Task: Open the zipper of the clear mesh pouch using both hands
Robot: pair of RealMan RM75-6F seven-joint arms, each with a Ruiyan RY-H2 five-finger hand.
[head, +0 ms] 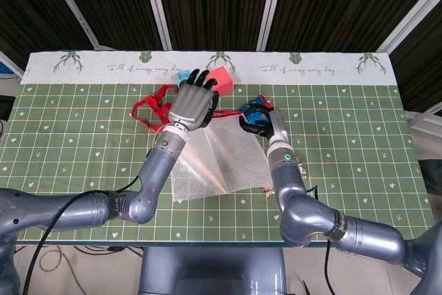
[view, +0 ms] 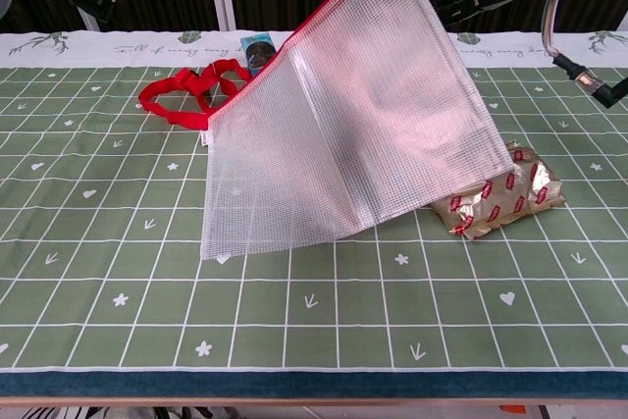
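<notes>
Nearest you, the clear mesh pouch with the red zipper edge (view: 343, 134) hangs as a slanted sheet, its lower corner just touching the green grid-patterned tablecloth (view: 118, 321) while the zipper edge climbs up and to the right out of the chest view. Just behind its lower right edge lies a crinkled gold and red foil snack packet (view: 498, 193), partly hidden by the mesh. In the head view your right hand (head: 257, 119) sits at the pouch's upper right corner with its dark fingers curled in around that corner, so it grips the pouch there; the forearm rises steeply from the near table edge with the wrist bent toward the far side. Your left hand (head: 193, 103) is raised over the zipper's upper edge, back of the hand facing the camera, fingers extended and slightly apart; you cannot tell from either view whether it pinches the zipper pull, since the palm side is hidden. Its forearm reaches up diagonally from the lower left. Farther back on the cloth lie a red webbing strap (head: 155, 111), a small blue packet (view: 259, 51) beside it, and a pink-red block (head: 221, 79) just beyond the left fingertips.
</notes>
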